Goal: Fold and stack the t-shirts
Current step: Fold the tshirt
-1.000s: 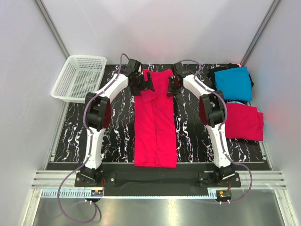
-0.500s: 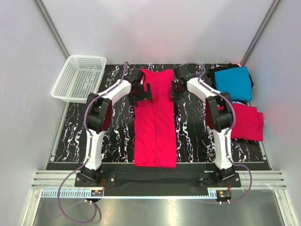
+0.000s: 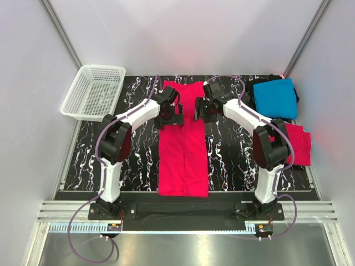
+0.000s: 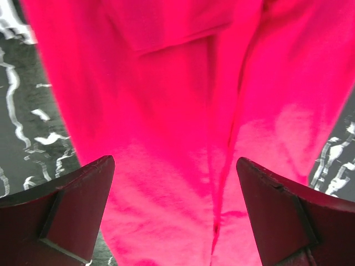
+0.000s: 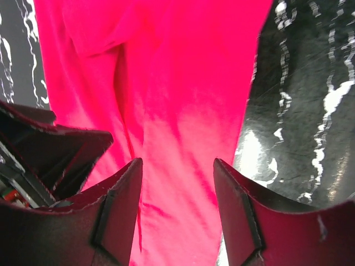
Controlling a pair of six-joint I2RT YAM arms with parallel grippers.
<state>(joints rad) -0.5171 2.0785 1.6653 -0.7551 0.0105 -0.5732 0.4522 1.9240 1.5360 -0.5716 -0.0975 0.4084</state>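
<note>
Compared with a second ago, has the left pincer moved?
Yes. The left pincer has come back toward the arm bases over the red t-shirt: it was beside the white basket's middle, and now it is about level with the basket's near rim.

Long shirt (image 3: 183,149) at centre, basket (image 3: 93,91) back left, other shirts (image 3: 275,98) right (partly overlapping)

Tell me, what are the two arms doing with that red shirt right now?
Left gripper open, right gripper open, neither holding cloth. Red shirt lies flat in a long narrow strip beneath them. Nothing in the way.
</note>
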